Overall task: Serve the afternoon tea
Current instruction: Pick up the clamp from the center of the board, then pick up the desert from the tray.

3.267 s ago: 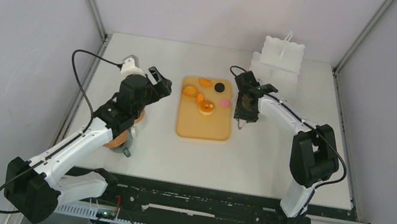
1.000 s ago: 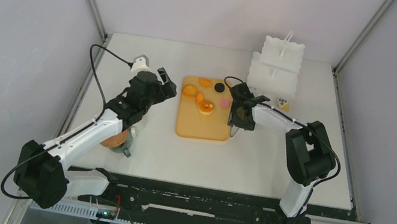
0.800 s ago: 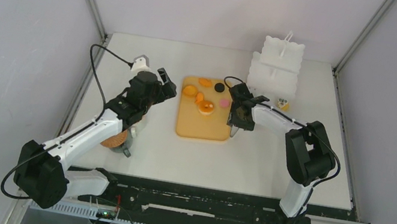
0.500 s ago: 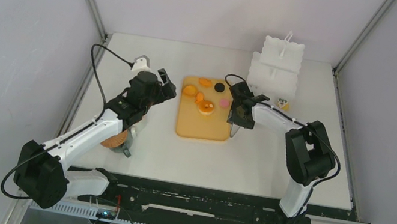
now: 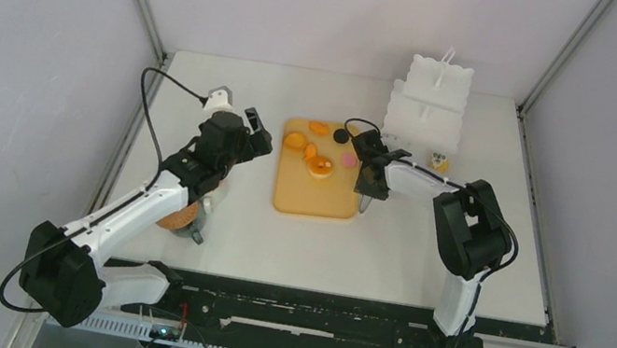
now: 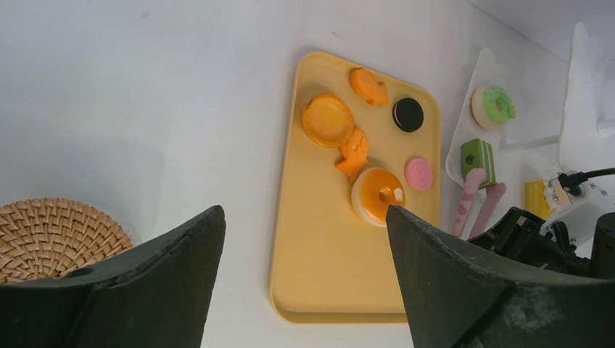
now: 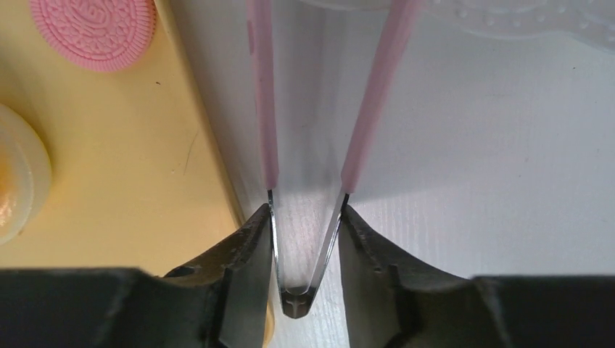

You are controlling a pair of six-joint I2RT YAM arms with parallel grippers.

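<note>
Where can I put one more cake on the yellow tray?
The near half of the tray is bare, in front of the orange donut. The far half is crowded with cakes. The right edge is tight: my right gripper holds the pink tongs beside it.

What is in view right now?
tray: one, yellow, table centre
orange pastries: four, orange, on the tray
black round: one, black, on the tray
pink round: one, pink, on the tray
green donut: one, green, on the stand
green block: one, green, beside the donut
yellow wedge: one, yellow, by the stand
stand: one, white, far right
coaster: one, tan, left of tray
tongs: one, pink, right of tray
left fingers: open, empty
right fingers: closed on the tongs
</note>
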